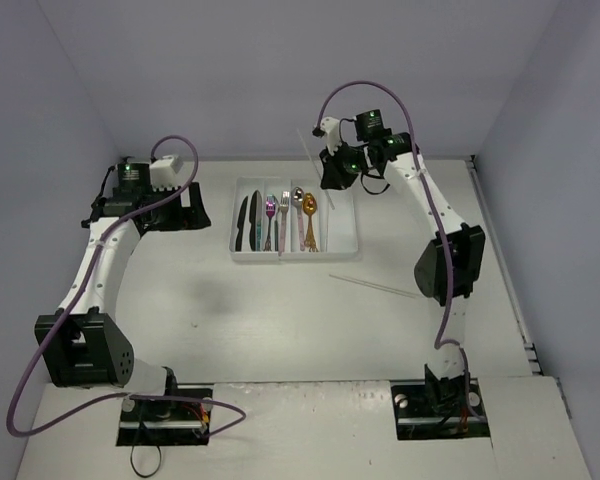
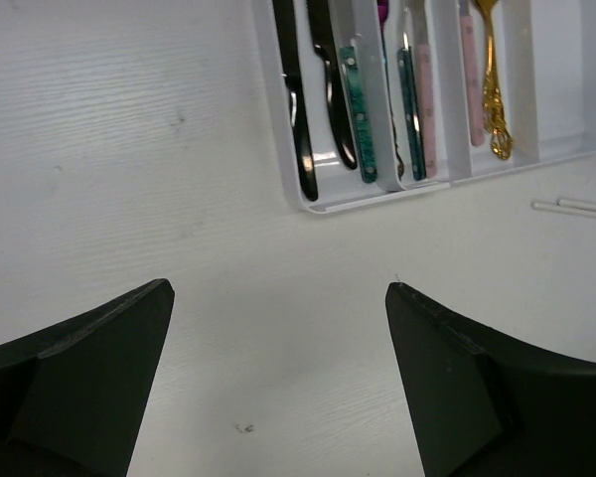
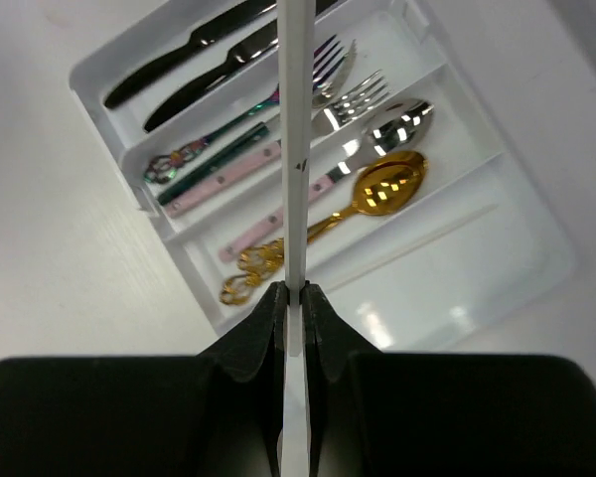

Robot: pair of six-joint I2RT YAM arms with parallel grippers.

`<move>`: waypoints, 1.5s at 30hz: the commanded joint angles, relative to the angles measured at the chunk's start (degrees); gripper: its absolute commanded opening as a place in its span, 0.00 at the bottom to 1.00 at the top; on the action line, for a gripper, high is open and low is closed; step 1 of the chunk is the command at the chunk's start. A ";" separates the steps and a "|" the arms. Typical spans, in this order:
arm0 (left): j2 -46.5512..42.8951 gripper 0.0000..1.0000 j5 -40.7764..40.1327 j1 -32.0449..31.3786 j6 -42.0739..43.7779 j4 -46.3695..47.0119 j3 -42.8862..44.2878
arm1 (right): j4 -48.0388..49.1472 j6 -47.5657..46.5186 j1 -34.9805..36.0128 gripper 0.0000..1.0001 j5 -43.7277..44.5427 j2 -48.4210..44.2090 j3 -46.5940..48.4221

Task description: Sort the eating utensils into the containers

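**Between the right fingers, a chopstick is held over the tray**

Between the closed fingers of the right gripper (image 3: 293, 298) a pale chopstick (image 3: 296, 139) is pinched, and it juts straight ahead of them. Below and ahead of that gripper the white tray (image 3: 561, 273) is seen. Black knives (image 3: 194, 60) are laid in its outermost compartment, forks (image 3: 333, 84) in the next and spoons (image 3: 392, 159) in the third. Another chopstick (image 3: 427, 234) is laid alone in the widest compartment, on the tray's other side.

The left gripper (image 2: 278, 290) is spread wide over the bare table (image 2: 129, 149), and nothing is held in it. The tray is found ahead of it and to its right, apart from the fingers. Loose chopsticks (image 2: 551, 207) are seen on the table further right, just beside the tray's near end.
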 commanded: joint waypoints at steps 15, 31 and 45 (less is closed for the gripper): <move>-7.64 0.87 -10.55 1.02 -2.57 2.18 -4.57 | 13.91 36.99 -3.92 0.00 -1.12 8.32 -9.51; -3.59 0.87 -9.45 1.10 -2.92 2.39 -2.43 | 13.65 35.72 -5.76 0.28 -3.18 5.74 -20.47; -2.35 0.87 -7.86 1.02 -2.57 2.66 -1.05 | 4.71 12.80 -8.45 0.34 -4.47 -10.06 -17.69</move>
